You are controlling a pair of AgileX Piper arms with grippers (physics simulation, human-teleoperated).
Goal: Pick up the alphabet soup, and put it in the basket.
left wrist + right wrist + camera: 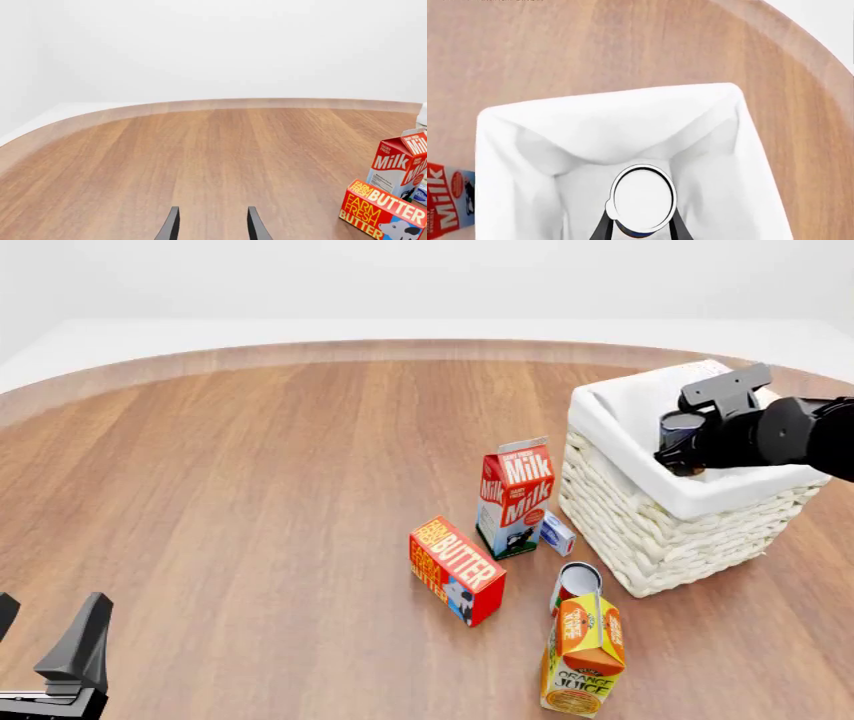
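alphabet soup (643, 197) hangs upright over the basket (527, 117) interior, clamped in your right gripper (639, 225); release drops it straight in.

Right gripper (683, 445), at the frame's right edge in the front view, reaches in with fingers closed on a can. Left gripper (47, 640), lower left corner, rests with fingers (171, 225) parted, grasping nothing.

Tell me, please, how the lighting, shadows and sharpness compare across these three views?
Front view: even, soft light, faint shadows beside the red and white milk carton, everything sharp. Left wrist view: the brown wooden table curves at its far edge, suggesting wide-angle distortion; no glare. Right wrist view: the white cloth-lined wicker basket shows only grey folds; the can's whitish end stays crisp.
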